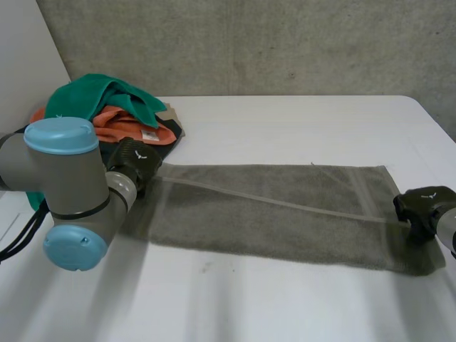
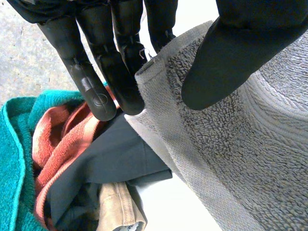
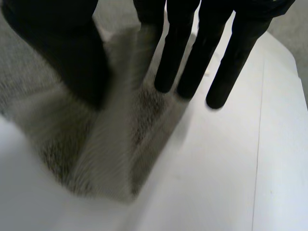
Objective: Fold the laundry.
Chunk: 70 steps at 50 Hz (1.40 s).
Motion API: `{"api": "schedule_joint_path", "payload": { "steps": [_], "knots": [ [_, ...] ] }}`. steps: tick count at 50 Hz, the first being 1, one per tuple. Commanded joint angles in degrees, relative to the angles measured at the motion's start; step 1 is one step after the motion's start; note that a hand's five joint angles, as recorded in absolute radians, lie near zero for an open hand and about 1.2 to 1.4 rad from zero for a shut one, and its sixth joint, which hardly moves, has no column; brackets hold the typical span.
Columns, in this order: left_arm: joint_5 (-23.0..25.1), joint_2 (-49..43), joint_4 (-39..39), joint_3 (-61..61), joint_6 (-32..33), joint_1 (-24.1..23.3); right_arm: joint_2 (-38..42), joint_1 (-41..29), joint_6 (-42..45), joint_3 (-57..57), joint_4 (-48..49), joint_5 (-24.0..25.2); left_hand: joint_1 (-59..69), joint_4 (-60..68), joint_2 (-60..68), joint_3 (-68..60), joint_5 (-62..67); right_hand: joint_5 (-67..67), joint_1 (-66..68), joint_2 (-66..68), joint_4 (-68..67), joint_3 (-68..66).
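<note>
A grey towel [image 1: 271, 214] is stretched lengthwise across the table between my two hands, with its shadow falling on the table below. My left hand [image 1: 135, 160] holds the towel's left far corner. In the left wrist view that corner [image 2: 159, 72] is pinched between the thumb and the straight fingers [image 2: 103, 82]. At the towel's right end, my right hand [image 1: 424, 206] has its thumb on one face of the cloth [image 3: 96, 144]. Its straight fingers [image 3: 187, 53] lie on the other side, and the towel's corner hangs below them.
A pile of laundry [image 1: 107, 107] lies at the back left, right behind my left hand: a teal cloth [image 2: 14, 168], an orange towel [image 2: 57, 139], a dark garment [image 2: 110, 163] and a tan piece [image 2: 120, 207]. The white table [image 1: 285, 121] runs back to a concrete wall.
</note>
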State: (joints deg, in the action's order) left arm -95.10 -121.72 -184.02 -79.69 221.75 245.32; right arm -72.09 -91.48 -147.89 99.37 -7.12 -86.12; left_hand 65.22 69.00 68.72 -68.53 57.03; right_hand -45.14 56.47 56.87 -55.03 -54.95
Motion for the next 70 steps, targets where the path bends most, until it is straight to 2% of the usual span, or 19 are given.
{"api": "schedule_joint_path", "payload": {
  "steps": [1, 10, 15, 22, 27, 28, 29, 30, 31, 32, 33, 37, 39, 46, 48, 55, 59, 64, 70],
  "knots": [
    [0.1, -0.3, -0.5, 0.5, 0.0, 0.4, 4.1, -0.1, 3.7, -4.4, 0.0, -2.1, 14.8, 11.0, 11.3, -11.5, 13.0, -24.9, 23.5, 23.1, -25.0, -25.0],
    [-0.1, -3.6, -4.3, 7.1, -0.2, 1.3, 7.7, -0.6, 3.8, -13.2, 12.1, -1.1, 14.8, 11.0, 11.3, -11.5, 13.0, -24.9, 23.5, 23.1, -25.0, -25.0],
    [-0.5, -9.3, -8.1, 13.9, -0.8, 1.7, 14.3, -2.6, 4.1, -18.7, 20.1, -1.0, 14.8, 11.0, 11.3, -11.5, 13.0, -24.9, 23.5, 23.1, -25.0, -25.0],
    [-1.0, -16.4, -8.0, 22.1, -0.8, 1.8, 22.9, -4.3, 4.5, -26.4, 24.3, -0.8, 14.8, 11.0, 11.3, -11.5, 13.0, -24.9, 23.5, 23.1, -25.0, -25.0],
    [-0.9, -19.7, -8.0, 25.7, -0.8, 1.7, 30.3, -4.5, 4.5, -32.4, 28.8, 3.0, 14.8, 11.0, 11.3, -11.5, 13.0, -24.9, 23.5, 23.1, -25.0, -25.0],
    [-0.9, -19.9, -8.0, 25.9, -0.9, 1.7, 31.1, -4.5, 4.4, -32.9, 29.1, 3.7, 14.8, 11.0, 11.3, -11.5, 13.0, -10.8, 9.4, 9.0, -10.9, -11.0],
    [-0.9, -19.9, -8.0, 26.1, -0.9, 1.6, 31.7, -4.5, 4.4, -33.1, 29.4, 4.2, 14.8, 11.0, 11.3, -11.5, 13.0, 13.7, -15.0, -15.4, 13.6, 13.5],
    [-0.8, -19.9, -8.0, 26.2, -0.9, 1.4, 32.2, -4.7, 4.4, -33.4, 29.9, 3.9, 4.5, 0.7, 1.0, -1.2, 2.7, 45.1, -46.5, -46.9, 45.0, 45.0],
    [-0.9, -19.8, -8.0, 26.2, -0.9, 1.0, 32.2, -4.8, 4.5, -33.7, 29.9, 3.8, -31.6, -35.4, -35.1, 34.9, -33.4, 45.1, -46.5, -46.9, 45.0, 45.0],
    [-1.0, -19.8, -8.1, 26.2, -0.9, 1.0, 32.1, -4.7, 4.4, -34.0, 29.5, 3.4, -50.4, -54.2, -53.9, 53.8, -52.3, 45.1, -46.5, -46.9, 45.0, 45.0],
    [-1.0, -19.7, -8.1, 26.2, -1.0, 1.0, 31.8, -4.7, 4.1, -34.2, 29.1, 3.0, -55.2, -59.0, -58.7, 58.5, -57.0, 45.1, -46.5, -46.9, 45.0, 45.0],
    [-1.1, -18.8, -7.9, 25.6, -1.1, 0.3, 26.0, -4.8, 3.6, -32.6, 24.9, 0.3, -55.2, -59.0, -58.7, 58.5, -57.0, 45.1, -46.5, -46.9, 45.0, 45.0],
    [-1.0, -16.9, -7.7, 24.7, -1.3, -0.2, 22.3, -4.3, 3.2, -30.6, 19.3, 0.0, -55.2, -59.0, -58.7, 58.5, -57.0, 45.1, -46.5, -46.9, 45.0, 45.0],
    [-0.4, -8.3, -6.8, 15.6, -4.8, -0.2, 14.4, -2.0, -0.3, -23.4, 3.3, 2.4, -55.2, -59.0, -58.7, 58.5, -57.0, 45.1, -46.5, -46.9, 45.0, 45.0],
    [-0.2, -6.7, -6.8, 13.5, -5.8, -0.1, 13.2, -0.4, -0.6, -20.9, 0.4, 3.8, -55.2, -59.0, -58.7, 58.5, -57.0, 41.4, -42.7, -43.1, 41.3, 41.2],
    [0.2, -2.9, -7.1, 6.0, -8.8, -0.4, 13.3, 3.1, -0.1, -16.3, 1.4, 5.4, -55.2, -59.0, -58.7, 58.5, -57.0, 30.9, -32.3, -32.7, 30.8, 30.8],
    [0.2, -2.6, -7.4, 4.5, -9.0, -0.5, 15.0, 3.3, 0.2, -15.3, 5.4, 5.4, -55.2, -59.0, -58.7, 58.5, -57.0, 17.5, -18.8, -19.2, 17.4, 17.3],
    [0.2, -2.2, -7.4, 3.6, -9.1, -0.5, 17.9, 4.9, 0.5, -16.0, 8.0, 4.7, -55.2, -59.0, -58.7, 58.5, -57.0, -24.8, 23.5, 23.1, -24.9, -25.0],
    [0.2, -0.2, -7.4, 2.7, -9.1, -0.3, 17.2, 9.5, 3.6, -15.5, 9.0, 3.4, -55.2, -59.0, -58.7, 58.5, -57.0, -24.9, 23.5, 23.1, -25.0, -25.0]
  ]
}}
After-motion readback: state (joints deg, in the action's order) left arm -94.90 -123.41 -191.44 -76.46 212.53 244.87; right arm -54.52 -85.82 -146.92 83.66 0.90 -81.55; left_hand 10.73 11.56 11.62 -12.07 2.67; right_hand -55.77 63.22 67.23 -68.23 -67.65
